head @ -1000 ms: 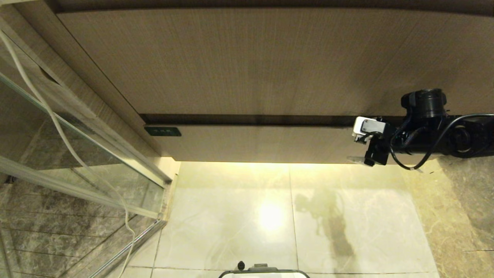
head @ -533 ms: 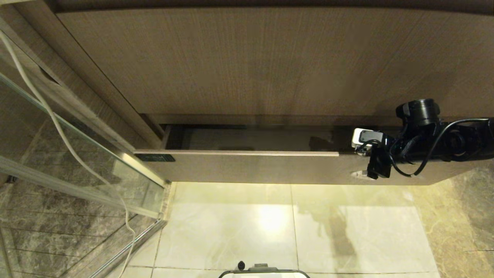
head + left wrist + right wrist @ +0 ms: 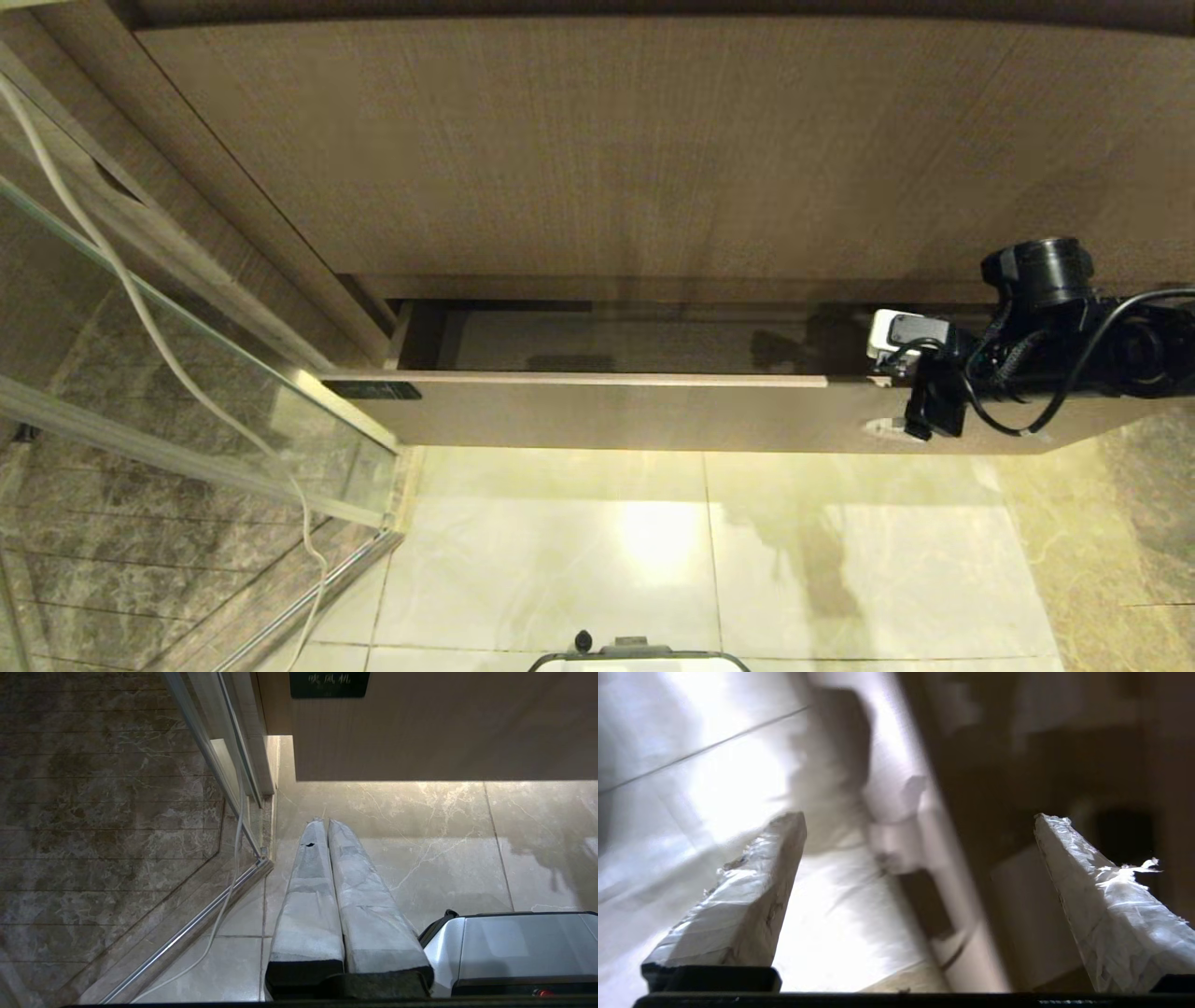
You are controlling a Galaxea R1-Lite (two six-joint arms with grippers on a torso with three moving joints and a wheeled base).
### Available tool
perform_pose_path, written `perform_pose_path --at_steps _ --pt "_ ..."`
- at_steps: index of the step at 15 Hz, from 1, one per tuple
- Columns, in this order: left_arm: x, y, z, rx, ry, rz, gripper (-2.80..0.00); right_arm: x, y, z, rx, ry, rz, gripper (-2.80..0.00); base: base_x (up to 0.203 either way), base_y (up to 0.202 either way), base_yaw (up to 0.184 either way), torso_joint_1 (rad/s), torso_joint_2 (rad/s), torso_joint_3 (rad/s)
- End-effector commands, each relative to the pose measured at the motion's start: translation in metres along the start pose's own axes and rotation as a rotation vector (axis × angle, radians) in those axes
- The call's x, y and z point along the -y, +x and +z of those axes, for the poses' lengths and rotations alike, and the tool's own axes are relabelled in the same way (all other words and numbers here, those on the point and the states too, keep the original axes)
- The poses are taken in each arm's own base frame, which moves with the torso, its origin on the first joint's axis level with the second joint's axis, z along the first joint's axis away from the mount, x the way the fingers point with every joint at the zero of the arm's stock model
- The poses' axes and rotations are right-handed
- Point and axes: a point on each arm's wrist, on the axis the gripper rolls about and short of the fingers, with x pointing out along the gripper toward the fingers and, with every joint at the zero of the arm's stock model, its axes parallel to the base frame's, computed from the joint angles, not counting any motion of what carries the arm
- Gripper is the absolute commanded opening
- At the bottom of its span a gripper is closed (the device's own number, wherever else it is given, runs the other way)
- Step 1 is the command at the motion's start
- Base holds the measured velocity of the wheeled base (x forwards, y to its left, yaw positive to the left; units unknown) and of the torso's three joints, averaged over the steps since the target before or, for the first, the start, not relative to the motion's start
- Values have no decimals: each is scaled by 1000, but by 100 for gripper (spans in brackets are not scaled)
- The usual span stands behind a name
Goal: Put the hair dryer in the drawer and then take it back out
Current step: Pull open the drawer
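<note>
now | one drawer (image 3: 597, 411) ajar | right pincer (image 3: 887, 406) spread astride its front | left pincer (image 3: 327, 826) clenched

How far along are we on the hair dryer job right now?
Done: the drawer stands partly open. In hand: the right gripper, fingers spread, straddles the drawer front's right end. Left: the hair dryer shows in no view, so placing it and retrieving it remain. The left gripper hangs shut over the floor.

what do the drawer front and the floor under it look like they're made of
Drawer: light-brown wood-grain panel, matte, fine straight streaks; could be laminate rather than solid wood. Floor: pale marble-look tiles, glossy, with veining, thin joints and a bright light reflection; stone or ceramic cannot be told.
</note>
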Motion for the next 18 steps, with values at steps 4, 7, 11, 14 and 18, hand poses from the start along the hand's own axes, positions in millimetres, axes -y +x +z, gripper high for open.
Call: perform_pose_path --at_steps 4,7,11,14,18 --pt "0 0 0 -1 0 0 -280 -17 -54 -5 -59 230 64 0 0 0 0 0 0 0" --pt "0 0 0 0 0 0 -280 -29 -70 -12 -101 280 98 0 0 0 0 0 0 0" --pt "0 0 0 -1 0 0 -280 -18 -76 -5 -79 323 53 0 0 0 0 0 0 0" --pt "0 0 0 0 0 0 -280 -12 -84 0 -60 368 18 -280 0 0 0 0 0 0" --pt "0 0 0 -1 0 0 -280 -2 -119 14 -21 477 -111 -280 0 0 0 0 0 0"
